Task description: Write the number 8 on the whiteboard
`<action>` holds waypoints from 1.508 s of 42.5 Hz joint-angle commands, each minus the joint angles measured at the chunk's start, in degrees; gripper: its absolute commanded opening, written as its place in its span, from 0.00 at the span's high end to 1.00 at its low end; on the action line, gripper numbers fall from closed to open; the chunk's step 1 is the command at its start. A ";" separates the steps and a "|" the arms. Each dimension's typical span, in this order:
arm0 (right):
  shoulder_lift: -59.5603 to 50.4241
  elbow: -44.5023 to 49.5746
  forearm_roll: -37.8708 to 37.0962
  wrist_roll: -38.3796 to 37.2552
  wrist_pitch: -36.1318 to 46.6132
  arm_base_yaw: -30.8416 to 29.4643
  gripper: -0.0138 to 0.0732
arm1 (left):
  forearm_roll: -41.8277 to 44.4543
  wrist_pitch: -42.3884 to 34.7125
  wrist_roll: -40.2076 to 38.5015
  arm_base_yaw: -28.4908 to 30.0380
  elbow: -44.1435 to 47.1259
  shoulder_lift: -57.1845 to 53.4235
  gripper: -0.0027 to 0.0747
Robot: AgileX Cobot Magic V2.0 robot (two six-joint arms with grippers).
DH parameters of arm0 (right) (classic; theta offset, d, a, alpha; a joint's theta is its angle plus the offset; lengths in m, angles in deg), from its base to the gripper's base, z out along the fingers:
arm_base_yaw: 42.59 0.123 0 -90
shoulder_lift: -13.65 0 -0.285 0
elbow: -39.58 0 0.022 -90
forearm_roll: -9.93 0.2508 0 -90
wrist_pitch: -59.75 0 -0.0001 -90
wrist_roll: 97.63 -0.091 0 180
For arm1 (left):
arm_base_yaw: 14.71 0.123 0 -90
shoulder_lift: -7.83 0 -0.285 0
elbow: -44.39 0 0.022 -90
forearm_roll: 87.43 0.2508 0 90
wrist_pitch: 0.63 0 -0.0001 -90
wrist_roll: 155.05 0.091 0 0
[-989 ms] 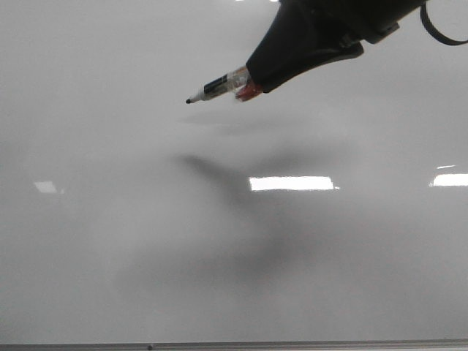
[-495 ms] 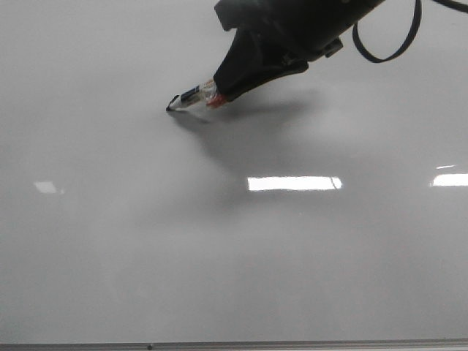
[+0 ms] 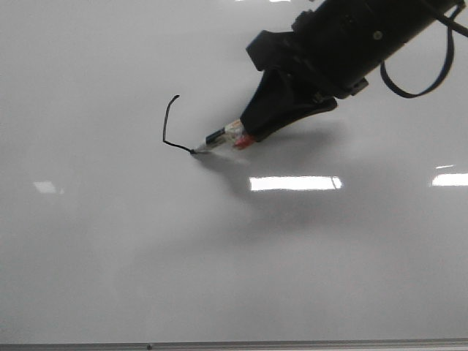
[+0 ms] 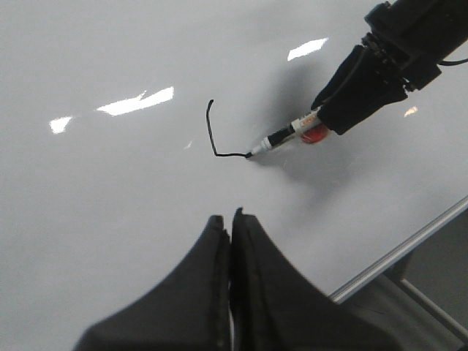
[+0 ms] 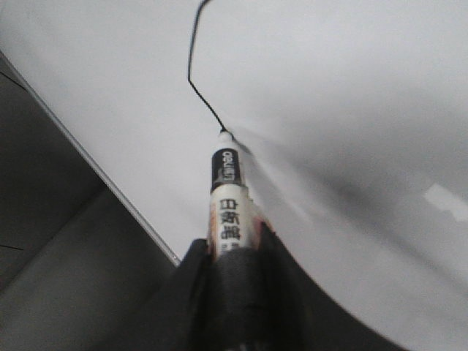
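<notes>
One black stroke (image 3: 168,126) is all that shows of the number 8 so far: a thin line that runs down from a short hooked tick at its far end, bends sharply, and goes right to the marker tip. It lies left of centre on the whiteboard (image 3: 110,256), well away from the thin grey frame edge along the near side. The right gripper (image 3: 252,131) comes in from the far right, its black fingers closed around the barrel of a marker (image 3: 219,139) with a white, black-labelled body and a red band near the grip. The marker slants down to the left and its tip touches the board at the end of the stroke, a soft shadow spreading beneath it. In the left wrist view, the left gripper (image 4: 231,234) is held over the bare board nearer than the stroke, its two dark fingers pressed together with nothing between them.
</notes>
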State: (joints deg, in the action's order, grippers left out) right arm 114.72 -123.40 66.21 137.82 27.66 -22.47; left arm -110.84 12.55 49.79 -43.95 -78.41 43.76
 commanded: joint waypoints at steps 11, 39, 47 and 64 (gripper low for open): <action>-0.83 3.88 0.50 0.35 7.45 2.86 0.91 | -0.87 -4.25 -0.56 0.16 -1.65 0.12 0.99; -0.59 -1.72 3.77 0.35 9.10 5.83 0.91 | -0.87 -4.25 -0.56 0.16 -1.65 0.12 0.99; -3.18 -1.61 2.28 0.35 6.78 1.83 0.91 | -0.87 -4.25 -0.56 0.16 -1.65 0.12 0.99; -3.22 -7.46 3.37 0.35 7.15 1.50 0.91 | -0.87 -4.25 -0.56 0.16 -1.65 0.12 0.99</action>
State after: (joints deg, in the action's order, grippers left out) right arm 112.73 -127.15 67.36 137.82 31.28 -20.97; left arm -110.84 12.55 49.70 -43.95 -78.41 43.76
